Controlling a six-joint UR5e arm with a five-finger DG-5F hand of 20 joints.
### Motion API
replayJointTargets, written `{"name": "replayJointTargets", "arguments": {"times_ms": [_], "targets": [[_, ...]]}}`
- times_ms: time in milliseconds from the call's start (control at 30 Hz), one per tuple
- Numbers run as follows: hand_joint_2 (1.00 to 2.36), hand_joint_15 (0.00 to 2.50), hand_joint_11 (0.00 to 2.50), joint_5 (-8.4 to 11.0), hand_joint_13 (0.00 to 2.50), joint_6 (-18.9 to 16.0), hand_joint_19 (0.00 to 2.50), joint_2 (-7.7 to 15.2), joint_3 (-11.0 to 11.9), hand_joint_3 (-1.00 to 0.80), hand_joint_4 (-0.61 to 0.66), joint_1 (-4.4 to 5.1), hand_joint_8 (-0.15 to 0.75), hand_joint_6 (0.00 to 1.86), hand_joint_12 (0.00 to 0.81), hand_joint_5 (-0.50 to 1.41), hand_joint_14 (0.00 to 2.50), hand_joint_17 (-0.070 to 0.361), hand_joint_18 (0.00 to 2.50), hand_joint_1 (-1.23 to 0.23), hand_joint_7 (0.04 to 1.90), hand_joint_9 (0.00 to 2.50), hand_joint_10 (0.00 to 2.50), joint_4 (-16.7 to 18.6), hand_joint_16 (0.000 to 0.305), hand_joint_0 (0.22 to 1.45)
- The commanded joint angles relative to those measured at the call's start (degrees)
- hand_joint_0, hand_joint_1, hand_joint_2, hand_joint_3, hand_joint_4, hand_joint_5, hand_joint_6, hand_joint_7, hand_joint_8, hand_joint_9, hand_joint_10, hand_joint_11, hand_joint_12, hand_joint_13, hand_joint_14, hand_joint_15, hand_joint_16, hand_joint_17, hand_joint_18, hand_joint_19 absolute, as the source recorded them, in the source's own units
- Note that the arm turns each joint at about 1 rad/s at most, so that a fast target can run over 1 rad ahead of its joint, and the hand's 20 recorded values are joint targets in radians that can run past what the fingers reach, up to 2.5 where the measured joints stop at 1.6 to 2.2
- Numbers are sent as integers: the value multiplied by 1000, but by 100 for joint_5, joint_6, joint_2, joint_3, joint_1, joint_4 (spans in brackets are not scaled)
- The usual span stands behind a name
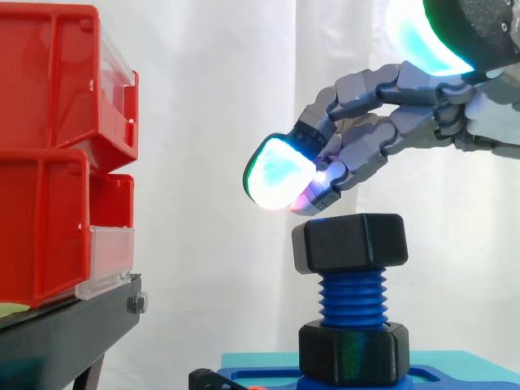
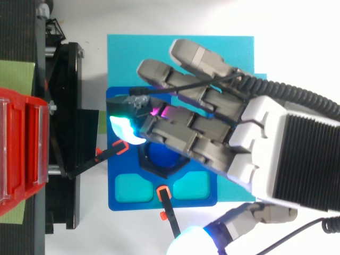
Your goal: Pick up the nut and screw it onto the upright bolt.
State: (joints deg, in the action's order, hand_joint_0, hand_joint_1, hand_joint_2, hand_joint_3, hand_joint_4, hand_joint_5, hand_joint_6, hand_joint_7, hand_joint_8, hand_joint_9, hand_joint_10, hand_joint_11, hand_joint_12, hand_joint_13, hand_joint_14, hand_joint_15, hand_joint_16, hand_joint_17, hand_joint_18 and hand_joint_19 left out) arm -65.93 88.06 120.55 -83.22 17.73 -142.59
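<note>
Hand (image 1: 406, 114) hovers just above nut (image 1: 349, 242), fingers curled, holding nothing. Nut tops upright blue bolt (image 1: 351, 296), axis vertical. Red bins (image 1: 57, 154) at 9 o'clock, well apart. Nothing between.

- The blue bolt (image 1: 352, 299) stands upright on a blue base (image 1: 264, 377).
- A black nut (image 1: 349, 242) sits on the top of the bolt; a second black nut (image 1: 352, 351) sits at its foot.
- The hand (image 1: 414, 118) hangs above the bolt, fingers curled and holding nothing, with a glowing fingertip (image 1: 280, 171) just above the top nut, not touching it.
- Red bins (image 1: 49, 162) on a black stand (image 1: 65, 333) are well left of the bolt.
</note>
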Motion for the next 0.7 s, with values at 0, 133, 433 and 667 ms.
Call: {"name": "replayJointTargets", "arguments": {"times_ms": [0,133,433,667], "targets": [[1000,0,0,-34,208,-333,0,-5,-1,-500,251,-94,298,503,413,-127,0,120,0,-5,863,409,0,56,53,435],[1000,0,0,-174,212,-597,0,4,87,-500,252,-182,298,503,413,-127,0,120,0,-6,868,412,0,161,53,435],[1000,0,0,-1255,223,-834,0,4,333,-500,252,-322,299,503,415,-126,0,119,0,-5,866,417,0,-226,53,438],[1000,0,0,-1299,238,-1854,0,4,333,-500,257,-375,301,503,412,-126,0,119,0,-13,865,421,0,-252,53,441]]}}
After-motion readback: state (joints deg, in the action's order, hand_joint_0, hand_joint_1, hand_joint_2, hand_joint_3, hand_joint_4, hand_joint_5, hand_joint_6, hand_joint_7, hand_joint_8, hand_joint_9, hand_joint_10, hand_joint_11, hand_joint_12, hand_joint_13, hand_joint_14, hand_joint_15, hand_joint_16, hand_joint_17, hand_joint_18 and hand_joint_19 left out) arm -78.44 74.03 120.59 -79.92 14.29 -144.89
